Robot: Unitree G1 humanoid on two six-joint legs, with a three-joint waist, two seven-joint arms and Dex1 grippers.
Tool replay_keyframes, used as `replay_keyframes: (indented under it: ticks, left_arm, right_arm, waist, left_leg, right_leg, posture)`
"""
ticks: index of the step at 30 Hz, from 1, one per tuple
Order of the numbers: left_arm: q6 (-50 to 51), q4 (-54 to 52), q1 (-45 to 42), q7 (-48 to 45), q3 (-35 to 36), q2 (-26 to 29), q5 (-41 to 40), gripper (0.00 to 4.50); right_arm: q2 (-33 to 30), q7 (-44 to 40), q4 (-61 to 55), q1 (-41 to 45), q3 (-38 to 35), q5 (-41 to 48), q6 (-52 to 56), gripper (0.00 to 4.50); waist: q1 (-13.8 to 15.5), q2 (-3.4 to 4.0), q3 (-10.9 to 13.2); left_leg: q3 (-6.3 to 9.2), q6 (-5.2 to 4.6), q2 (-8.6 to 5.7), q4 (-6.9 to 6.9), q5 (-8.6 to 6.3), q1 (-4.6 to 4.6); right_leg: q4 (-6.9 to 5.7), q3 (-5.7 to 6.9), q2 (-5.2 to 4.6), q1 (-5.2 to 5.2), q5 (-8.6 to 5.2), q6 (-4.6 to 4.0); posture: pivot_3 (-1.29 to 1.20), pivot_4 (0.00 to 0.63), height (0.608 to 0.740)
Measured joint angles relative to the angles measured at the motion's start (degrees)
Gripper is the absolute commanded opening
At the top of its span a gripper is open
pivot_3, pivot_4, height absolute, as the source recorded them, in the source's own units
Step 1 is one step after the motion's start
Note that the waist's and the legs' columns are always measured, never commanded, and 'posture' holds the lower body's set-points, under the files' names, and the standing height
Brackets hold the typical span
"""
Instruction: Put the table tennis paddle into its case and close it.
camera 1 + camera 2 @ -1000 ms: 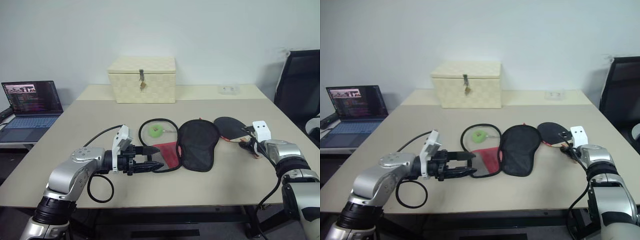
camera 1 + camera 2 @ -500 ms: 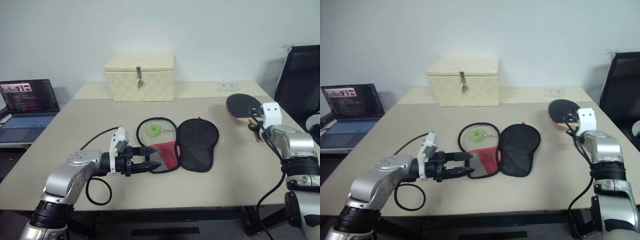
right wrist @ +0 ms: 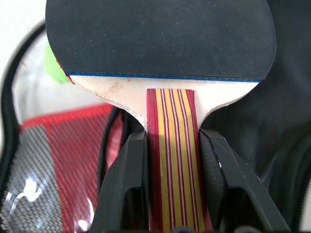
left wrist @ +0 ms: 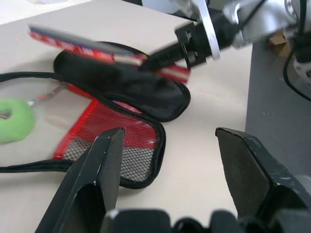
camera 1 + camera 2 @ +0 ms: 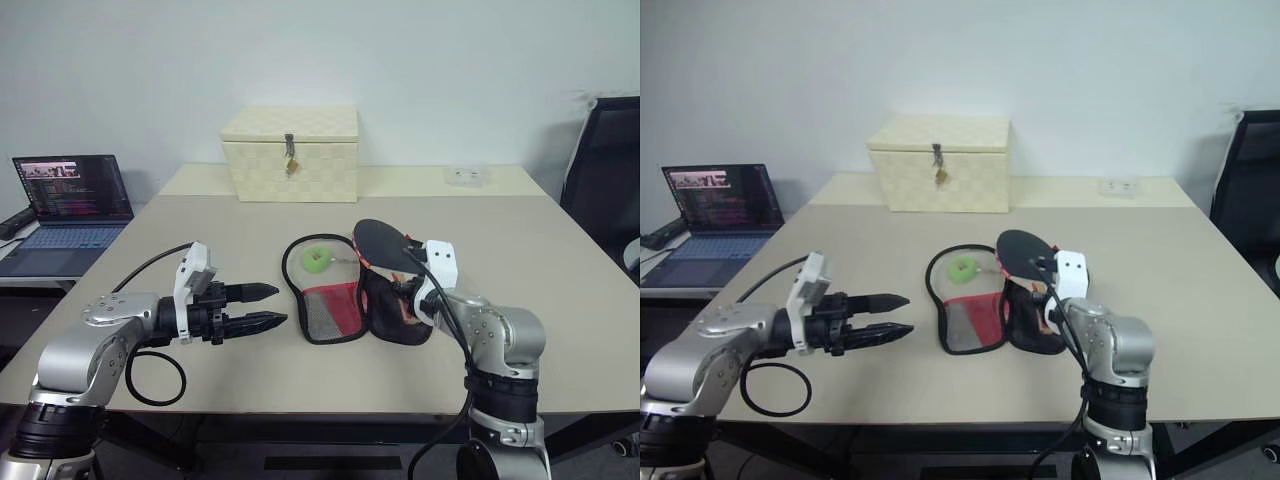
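Right wrist view: the right hand has its two black fingers closed against the sides of the striped wooden handle of the table tennis paddle, with the black rubber face pointing away from the wrist. From the head camera, the paddle is held off the surface, tilted, its head above the right half of the opened case. The case lies unzipped and flat near the centre of the surface: the left half shows a red mesh pocket and a green round item inside the zip outline, the right half is dark fabric. Left hand hovers just left of the case, pointing at it roughly level, fingers spread apart and holding nothing; in the left wrist view both fingers frame the mesh pocket and the paddle beyond, with no contact. A cream woven box with a metal latch stands at the far side of the surface. An open laptop sits on a lower desk to the left, and a black chair is at the right edge.
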State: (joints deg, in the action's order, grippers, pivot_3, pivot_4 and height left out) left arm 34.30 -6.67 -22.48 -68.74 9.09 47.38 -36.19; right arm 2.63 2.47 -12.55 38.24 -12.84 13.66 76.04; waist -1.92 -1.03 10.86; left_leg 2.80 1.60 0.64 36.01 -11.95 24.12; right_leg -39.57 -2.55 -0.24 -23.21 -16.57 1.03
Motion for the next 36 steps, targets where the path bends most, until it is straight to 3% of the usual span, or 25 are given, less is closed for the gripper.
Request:
replay_keyframes:
  ticks: [18, 25, 36]
  left_arm:
    - [-1.05, -0.13, 0.33, 0.66, 0.06, -0.29, 0.08, 3.25]
    - [-1.19, 0.00, 0.11, 0.66, -0.86, -0.56, 0.30, 3.25]
    - [-2.30, 0.57, 0.42, 0.67, -0.87, -0.62, 1.18, 3.25]
  right_arm:
    - [-1.19, 2.74, 2.73, -2.56, 2.99, -4.19, -5.42, 1.06]
    - [1.51, 3.07, 2.22, -2.70, 3.08, -3.68, -4.84, 3.25]
    - [0.17, -0.38, -3.66, -3.06, 4.05, -2.11, 1.93, 3.25]
  waist:
    - [-0.29, 0.00, 0.00]
    - [-0.53, -0.01, 0.00]
    - [-0.79, -0.01, 0.00]
  left_leg:
    - [-0.05, 0.00, 0.04, -0.03, 0.00, 0.00]
    - [-0.04, 0.00, 0.04, -0.03, 0.00, -0.01]
    - [0.00, 0.00, 0.05, -0.02, 0.00, -0.01]
  right_leg:
    - [0.00, 0.01, 0.05, 0.00, -0.01, -0.02]
    - [-0.01, 0.01, 0.05, 0.00, -0.01, -0.02]
    - [-0.01, 0.01, 0.05, 0.00, -0.01, -0.02]
  posture:
    - [0.00, 0.150, 0.740]
    - [0.00, 0.150, 0.740]
    - [0.00, 0.150, 0.740]
